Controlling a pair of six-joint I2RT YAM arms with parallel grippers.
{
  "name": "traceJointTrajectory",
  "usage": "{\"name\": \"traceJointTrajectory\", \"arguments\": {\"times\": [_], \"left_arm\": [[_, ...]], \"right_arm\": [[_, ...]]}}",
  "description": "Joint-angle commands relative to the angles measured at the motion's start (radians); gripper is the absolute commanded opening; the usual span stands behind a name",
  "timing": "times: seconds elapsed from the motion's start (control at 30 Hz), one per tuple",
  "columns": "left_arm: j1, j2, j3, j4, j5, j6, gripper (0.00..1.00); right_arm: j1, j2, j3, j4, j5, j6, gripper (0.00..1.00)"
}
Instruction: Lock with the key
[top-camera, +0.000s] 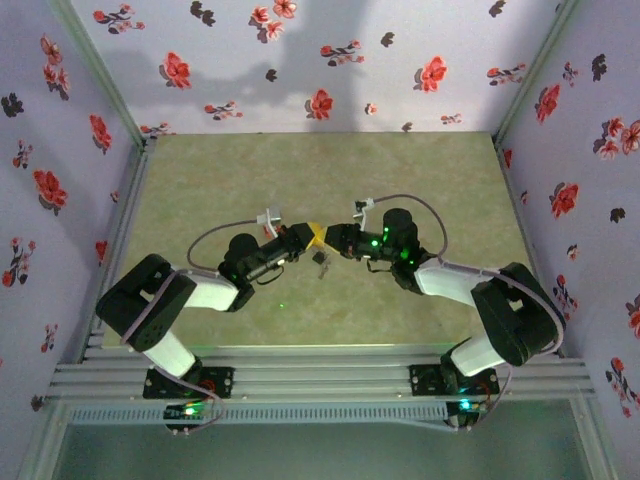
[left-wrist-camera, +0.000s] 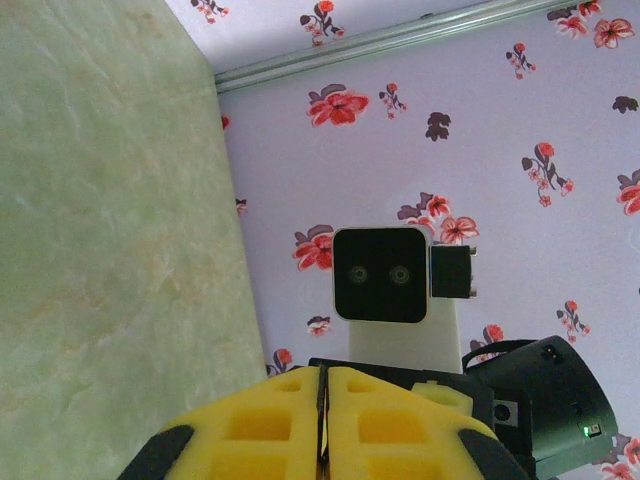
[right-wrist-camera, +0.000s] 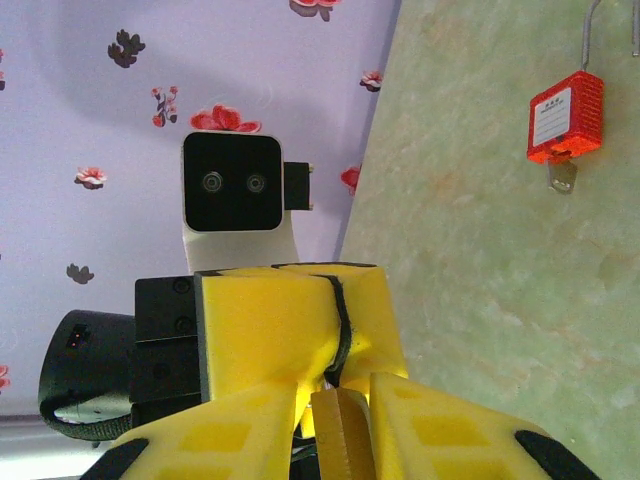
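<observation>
A brass key (right-wrist-camera: 343, 432) with a toothed edge sits between the yellow fingers of my right gripper (right-wrist-camera: 340, 425), which is still partly open. The key's far end runs into the seam of my left gripper's yellow fingers (right-wrist-camera: 280, 320), which are pressed together tip to tip against the right gripper. In the left wrist view my left gripper (left-wrist-camera: 323, 430) shows just a thin dark line between its pads. From above, the left gripper (top-camera: 306, 238) and right gripper (top-camera: 329, 240) meet above mid-table. The red padlock (right-wrist-camera: 567, 118), with a white label, lies flat on the table, also visible in the top view (top-camera: 320, 260) just behind the left gripper.
The green marbled tabletop (top-camera: 420, 190) is enclosed by floral walls (top-camera: 300, 60) at the back and both sides. A small metal piece (right-wrist-camera: 563, 178) pokes out of the padlock's lower end and its shackle (right-wrist-camera: 590, 30) points the other way.
</observation>
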Motion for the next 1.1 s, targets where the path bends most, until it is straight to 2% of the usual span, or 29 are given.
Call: {"name": "traceJointTrajectory", "arguments": {"times": [0.0,0.23,0.6,0.87,1.07], "left_arm": [[-0.045,0.012,0.002,-0.005,0.107,0.009,0.00],[-0.039,0.027,0.002,-0.005,0.099,-0.005,0.00],[-0.019,0.040,-0.004,-0.007,0.066,-0.053,0.00],[-0.007,0.037,-0.019,-0.007,0.037,-0.065,0.00],[0.004,0.019,-0.025,-0.010,0.031,-0.065,0.00]], "right_arm": [[0.033,-0.029,0.007,0.095,0.007,-0.025,0.26],[0.038,-0.066,-0.023,0.057,0.014,-0.062,0.26],[0.067,-0.132,-0.031,-0.123,0.068,-0.183,0.25],[0.091,-0.136,-0.022,-0.145,0.071,-0.198,0.24],[0.093,-0.137,-0.042,-0.133,0.074,-0.188,0.19]]}}
